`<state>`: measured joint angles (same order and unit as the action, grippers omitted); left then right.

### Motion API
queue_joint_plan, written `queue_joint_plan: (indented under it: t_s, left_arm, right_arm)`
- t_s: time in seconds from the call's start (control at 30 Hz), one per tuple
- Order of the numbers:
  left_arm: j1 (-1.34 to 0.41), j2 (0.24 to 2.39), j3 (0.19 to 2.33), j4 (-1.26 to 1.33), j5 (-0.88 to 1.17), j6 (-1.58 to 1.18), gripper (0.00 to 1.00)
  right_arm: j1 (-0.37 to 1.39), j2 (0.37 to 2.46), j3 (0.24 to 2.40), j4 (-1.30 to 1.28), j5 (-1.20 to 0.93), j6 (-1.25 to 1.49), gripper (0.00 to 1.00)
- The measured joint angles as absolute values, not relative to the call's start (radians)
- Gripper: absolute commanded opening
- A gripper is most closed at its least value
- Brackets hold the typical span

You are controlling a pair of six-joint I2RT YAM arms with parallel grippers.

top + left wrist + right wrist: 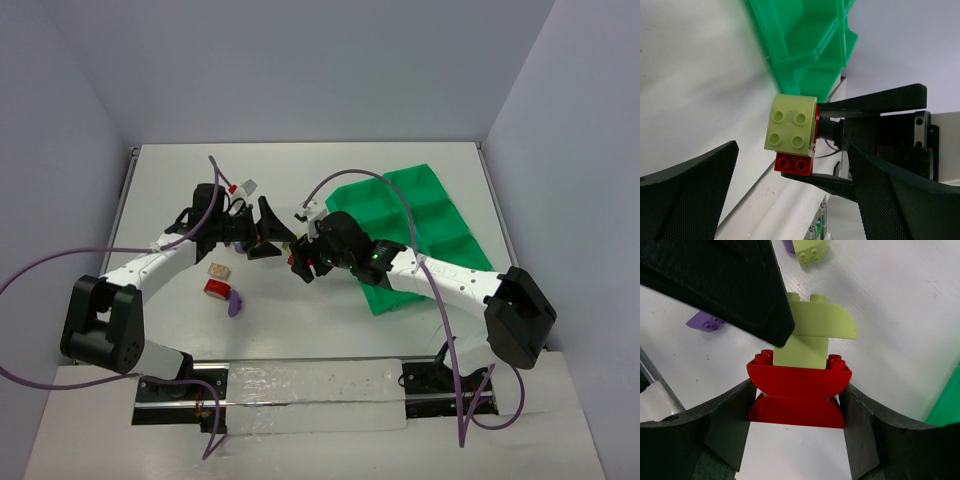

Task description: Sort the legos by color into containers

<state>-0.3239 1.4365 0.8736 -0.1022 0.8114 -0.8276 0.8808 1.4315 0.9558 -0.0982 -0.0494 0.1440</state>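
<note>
Our right gripper (797,395) squeezes the red bricks (799,380), which are stuck under a green brick (815,327), just left of the tray (408,200). We think it holds them up so our left gripper (791,144), spread wide and holding nothing, can pull the green one off.

The yellow-green brick (790,129) and red bricks (799,382) are smooth, glossy plastic. The green tray (805,35) is shiny moulded plastic. The left fingers (690,192) are matt black, finely grained. The bench (690,75) is smooth matt white.
</note>
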Motion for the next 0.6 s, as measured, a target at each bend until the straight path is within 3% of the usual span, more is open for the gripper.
queue_joint_plan:
  t_s: [0.27, 0.37, 0.53, 0.6]
  left_arm:
    - [-0.347, 1.465, 0.854, -0.073, 0.888, -0.811, 0.96]
    - [-0.358, 1.479, 0.848, -0.04, 0.908, -0.814, 0.9]
    - [-0.386, 1.504, 0.848, -0.002, 0.931, -0.82, 0.69]
    - [-0.391, 1.507, 0.849, 0.003, 0.937, -0.82, 0.47]
  right_arm:
    - [0.884, 1.431, 0.956, -0.098, -0.05, 0.144, 0.43]
    - [0.886, 1.431, 0.956, -0.098, -0.051, 0.142, 0.43]
    - [0.887, 1.431, 0.956, -0.098, -0.05, 0.14, 0.43]
    - [0.887, 1.431, 0.956, -0.098, -0.049, 0.14, 0.43]
